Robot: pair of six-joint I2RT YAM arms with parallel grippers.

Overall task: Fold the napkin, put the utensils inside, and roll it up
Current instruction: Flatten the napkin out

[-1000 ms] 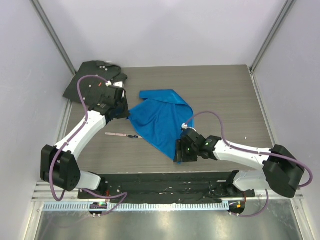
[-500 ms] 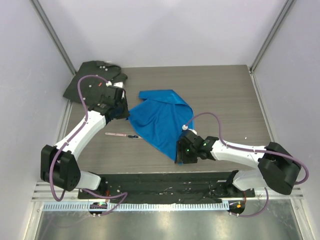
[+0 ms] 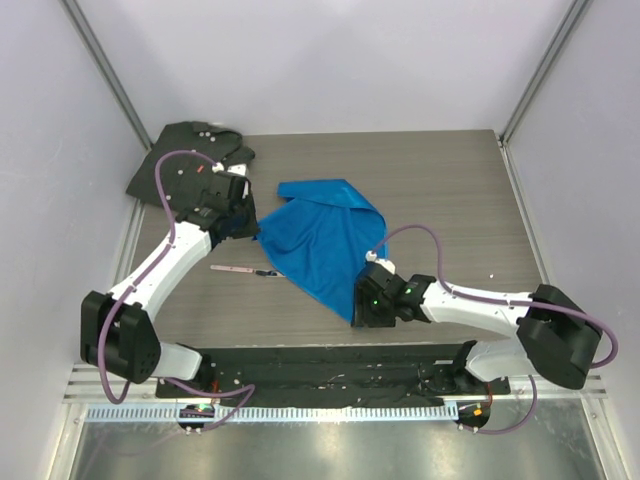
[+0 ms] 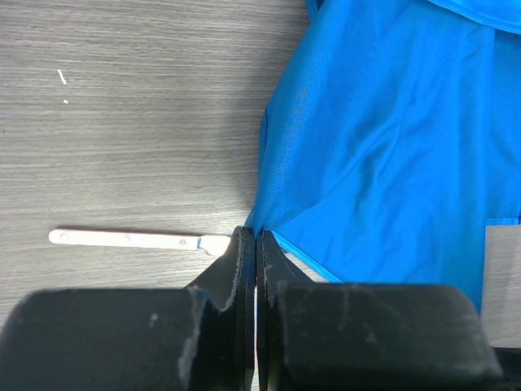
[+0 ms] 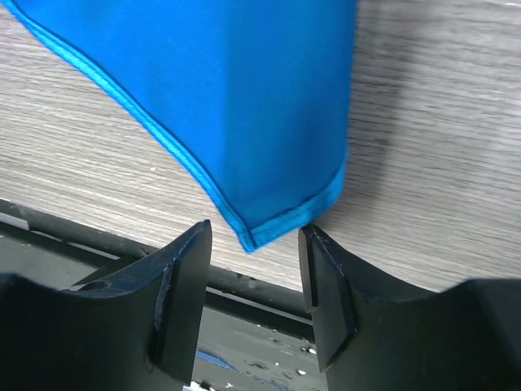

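Observation:
The bright blue napkin (image 3: 322,240) lies crumpled mid-table; it also shows in the left wrist view (image 4: 391,138) and the right wrist view (image 5: 244,90). My left gripper (image 3: 248,226) is shut on the napkin's left corner, pinched at the fingertips (image 4: 254,238). My right gripper (image 3: 366,314) is open, its jaws on either side of the napkin's near corner (image 5: 273,230) without touching it. The knife (image 3: 240,269), pale handle, lies on the table left of the napkin, just beyond my left fingers (image 4: 134,239); its blade points towards the cloth.
A dark grey-black shirt (image 3: 195,155) lies bunched at the far left corner. The black strip at the table's near edge (image 5: 244,293) is right below my right gripper. Grey walls close in the table on three sides.
My right gripper has come down slightly, onto the napkin's near corner. The left arm and the napkin have hardly moved.

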